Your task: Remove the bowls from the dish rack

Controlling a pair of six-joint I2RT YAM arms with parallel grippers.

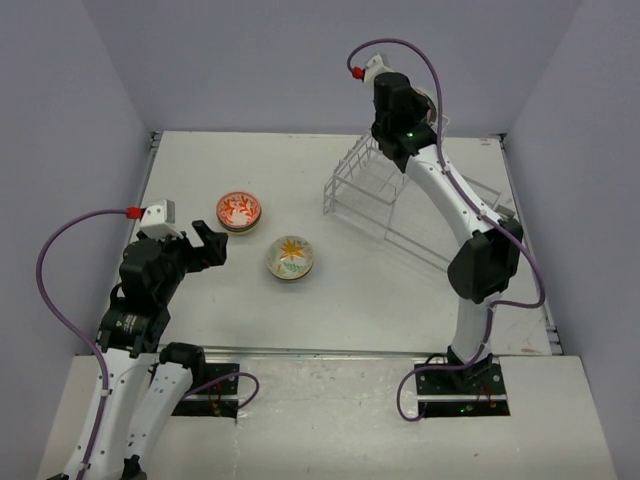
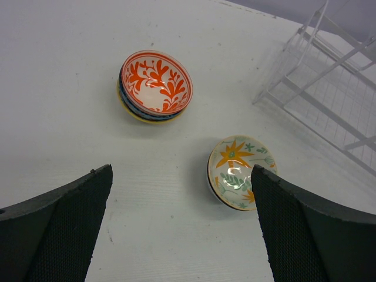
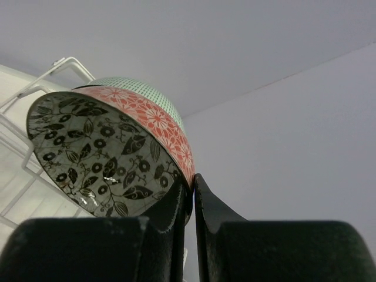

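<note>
In the right wrist view my right gripper [image 3: 192, 182] is shut on the rim of a bowl [image 3: 100, 147] that is black-floral inside and red-patterned outside. A pale green bowl [image 3: 147, 91] nests right behind it, and white wires of the dish rack [image 3: 64, 61] show at the left. Seen from above, the right arm [image 1: 440, 190] reaches over the dish rack [image 1: 400, 205] and hides these bowls. My left gripper [image 2: 182, 176] hangs open and empty over the table. Ahead of it lie a red-orange floral bowl [image 2: 155, 82] on top of a stack and a yellow-flower bowl [image 2: 235, 167].
The red-orange stack [image 1: 239, 210] and the flower bowl [image 1: 290, 257] sit left of the middle of the table, with the left gripper [image 1: 212, 243] just left of them. The rack takes up the back right, and grey walls close in the table.
</note>
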